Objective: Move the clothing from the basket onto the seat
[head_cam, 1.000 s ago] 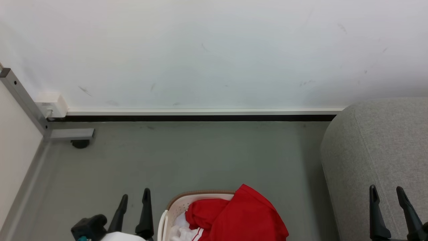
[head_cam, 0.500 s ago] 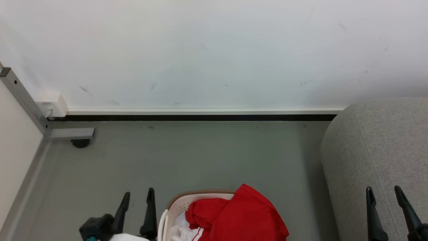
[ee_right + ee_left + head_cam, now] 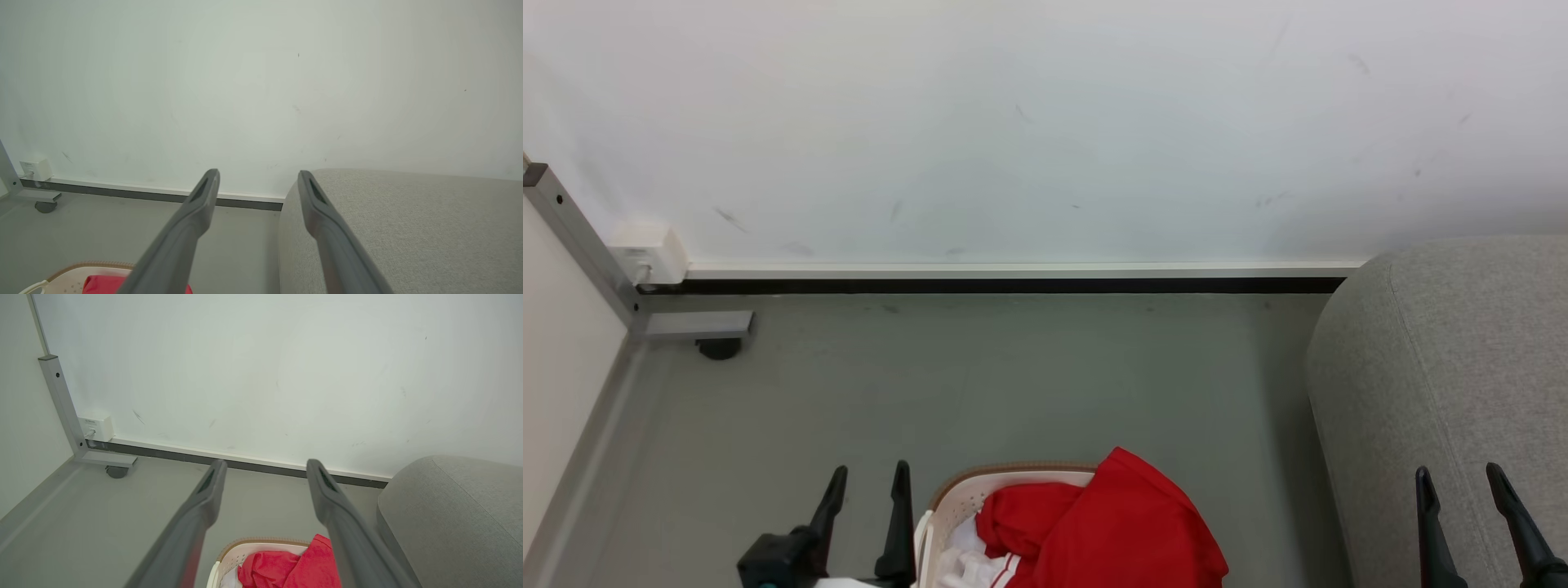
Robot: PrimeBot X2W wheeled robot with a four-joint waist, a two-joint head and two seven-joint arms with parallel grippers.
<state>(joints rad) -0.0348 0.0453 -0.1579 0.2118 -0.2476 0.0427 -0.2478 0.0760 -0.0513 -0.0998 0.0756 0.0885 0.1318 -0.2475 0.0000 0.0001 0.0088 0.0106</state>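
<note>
The red clothing (image 3: 1111, 523) lies heaped in the basket (image 3: 947, 496) on the floor (image 3: 1013, 384), draped over its right rim, while the left claw (image 3: 870, 475) beside the basket and the right claw (image 3: 1458, 475) before the sofa (image 3: 1445, 351) both gape wide, empty.

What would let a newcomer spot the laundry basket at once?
Find the big light grey sofa on the right of the head view; the laundry basket stands on the grey floor to its left, at the bottom edge. It is the cream-white perforated tub with a tan-brown rim, heaped with a bright red garment.
</note>
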